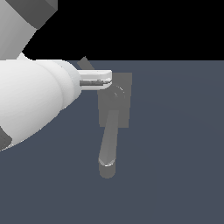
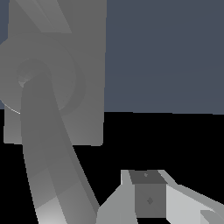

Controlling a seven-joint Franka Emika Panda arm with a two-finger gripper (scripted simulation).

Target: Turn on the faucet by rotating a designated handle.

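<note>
The grey faucet's flat base plate (image 1: 124, 109) lies at the centre of the exterior view. Its thick spout (image 1: 108, 144) runs from the round hub (image 1: 118, 92) toward the viewer. The thin handle (image 1: 84, 62) juts from the hub toward the exterior view's upper left, its middle hidden behind my fingers. My gripper (image 1: 108, 78) reaches in from the exterior view's left with its tips beside the hub. Its two fingers lie close together, shut on nothing. I cannot tell whether they touch the handle. The wrist view shows the base plate (image 2: 87, 122), spout (image 2: 48, 166), handle (image 2: 48, 17) and both fingertips (image 2: 148, 199).
The white robot arm (image 1: 30, 100) fills the exterior view's left side. The faucet stands on a flat blue-grey floor (image 1: 175, 153). Beyond the floor's far edge there is only black background.
</note>
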